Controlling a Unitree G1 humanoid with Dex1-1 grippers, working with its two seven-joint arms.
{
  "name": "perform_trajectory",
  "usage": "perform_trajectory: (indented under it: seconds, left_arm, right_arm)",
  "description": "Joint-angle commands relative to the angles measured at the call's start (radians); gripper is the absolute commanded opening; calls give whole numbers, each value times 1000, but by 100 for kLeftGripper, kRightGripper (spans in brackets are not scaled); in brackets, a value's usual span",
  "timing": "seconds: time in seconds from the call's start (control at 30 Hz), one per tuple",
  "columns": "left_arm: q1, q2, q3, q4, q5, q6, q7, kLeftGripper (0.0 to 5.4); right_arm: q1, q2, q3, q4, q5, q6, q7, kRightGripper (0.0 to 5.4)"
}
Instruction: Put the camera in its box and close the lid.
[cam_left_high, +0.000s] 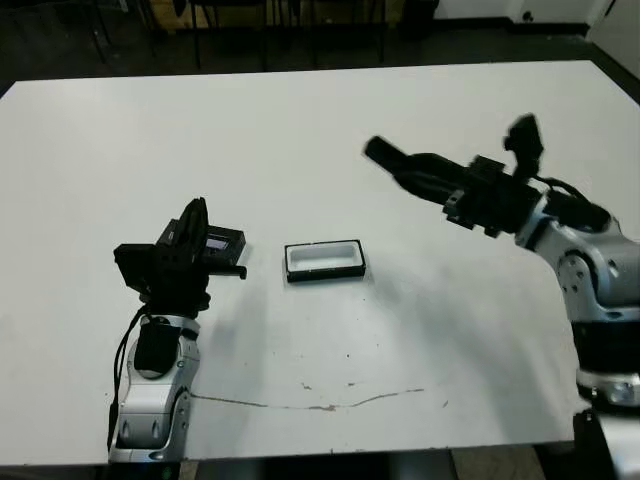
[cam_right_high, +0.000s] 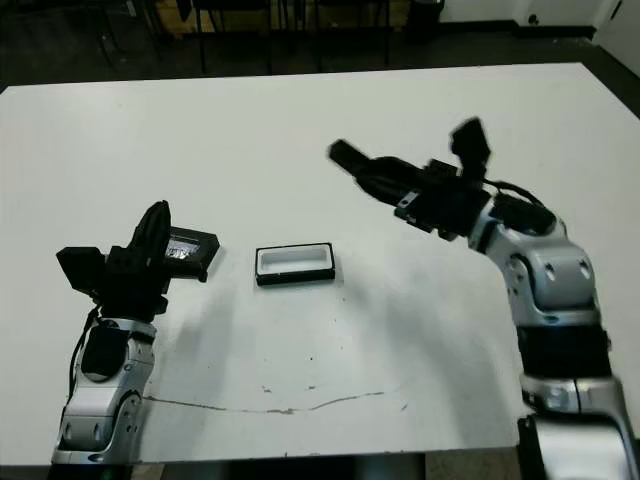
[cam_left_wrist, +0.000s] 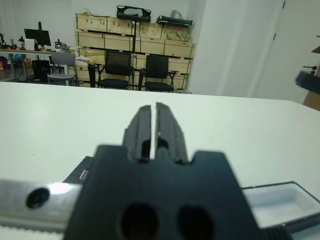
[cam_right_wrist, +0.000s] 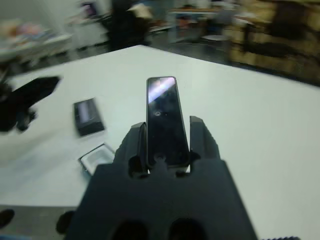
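White table (cam_left_high: 300, 120) under my cameras: my right gripper (cam_right_wrist: 167, 137) hangs raised over the far right of the surface, its fingers pinching the slim black camera (cam_right_wrist: 166, 122), which juts forward toward the table's middle. Near centre, the box (cam_left_high: 324, 260) lies open on the tabletop, white lining showing. Just left of it rests the glossy black lid (cam_right_high: 190, 250), with my left gripper (cam_left_wrist: 154, 127) poised beside it, its fingers pressed together and holding nothing, as my left wrist view shows
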Motion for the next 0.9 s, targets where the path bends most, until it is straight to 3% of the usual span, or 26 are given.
perform_trajectory:
  seconds: [0.03, 0.13, 0.4, 0.73, 0.9]
  left_arm:
    - [11, 17, 8, -5, 8, 25, 3, 0]
    - [13, 25, 20, -10, 13, 22, 7, 0]
    - [12, 40, 37, -3, 4, 10, 0, 0]
    - [22, 23, 25, -9, 2, 21, 15, 0]
    - [23, 23, 19, -4, 7, 14, 14, 0]
  right_arm:
    - [-76, -18, 73, 103, -49, -49, 102, 71]
    - [-124, -17, 137, 164, -116, -123, 163, 71]
    - [-198, 10, 250, 261, -211, -165, 278, 71]
    - [-223, 63, 281, 363, -224, -205, 378, 71]
    - [-224, 73, 302, 385, -243, -185, 410, 71]
